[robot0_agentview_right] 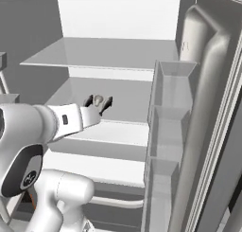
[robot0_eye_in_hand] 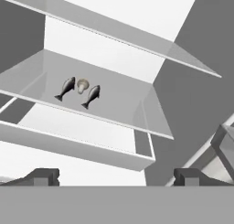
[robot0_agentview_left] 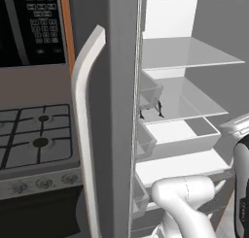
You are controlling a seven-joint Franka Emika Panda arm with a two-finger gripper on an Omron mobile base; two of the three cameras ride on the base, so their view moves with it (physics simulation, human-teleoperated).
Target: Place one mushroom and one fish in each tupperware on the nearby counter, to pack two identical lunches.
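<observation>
Fridge shelf point(robot0_eye_in_hand: 119, 99): two fish point(robot0_eye_in_hand: 66, 88), mushroom point(robot0_eye_in_hand: 82, 85) between; gripper point(robot0_eye_in_hand: 116, 176) open

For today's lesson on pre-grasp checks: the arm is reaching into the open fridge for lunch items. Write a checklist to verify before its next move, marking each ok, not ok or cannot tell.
1. Fridge door open: ok.
2. End effector open, holding nothing: ok.
3. Food in sight: two fish with a mushroom between them on the middle shelf: ok.
4. Second mushroom found: cannot tell.
5. End effector at the food: not ok, it is short of the shelf.
6. Tupperware ready on the counter: cannot tell.
</observation>
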